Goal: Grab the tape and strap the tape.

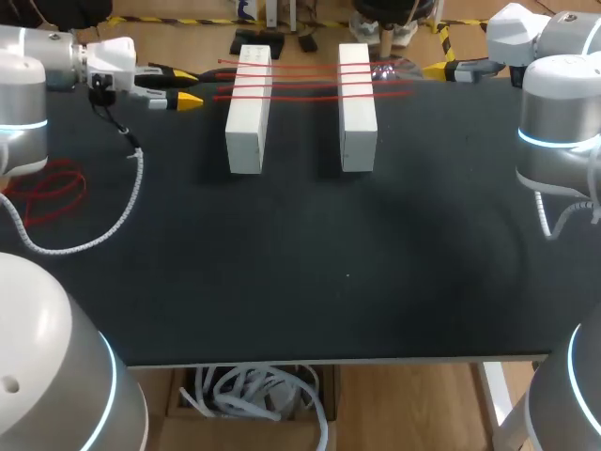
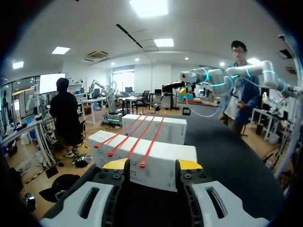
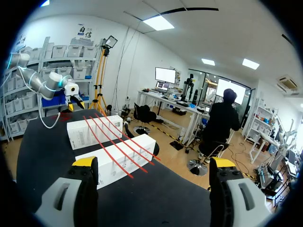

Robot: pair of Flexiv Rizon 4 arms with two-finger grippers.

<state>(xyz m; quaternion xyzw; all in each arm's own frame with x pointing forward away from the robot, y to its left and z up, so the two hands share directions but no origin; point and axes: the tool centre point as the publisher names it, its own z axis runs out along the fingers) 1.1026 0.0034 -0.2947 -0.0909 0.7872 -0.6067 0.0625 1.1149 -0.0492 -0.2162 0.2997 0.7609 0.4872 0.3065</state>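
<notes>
Tape (image 1: 310, 80): four red strips lying across two white blocks (image 1: 248, 113) at the worktop's (image 1: 329, 263) far side.
Left end effector (image 1: 188, 86): level, aimed at the strip ends, fingers moderately apart, empty.
Right end effector (image 3: 154, 163): level on the opposite side, fingers spread wide, empty.

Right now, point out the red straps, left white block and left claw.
red straps (image 1: 305, 74), head view, one strap's mid-span.
left white block (image 1: 246, 132), head view, top face.
left claw (image 1: 191, 87), head view, midway between yellow tips.
</notes>
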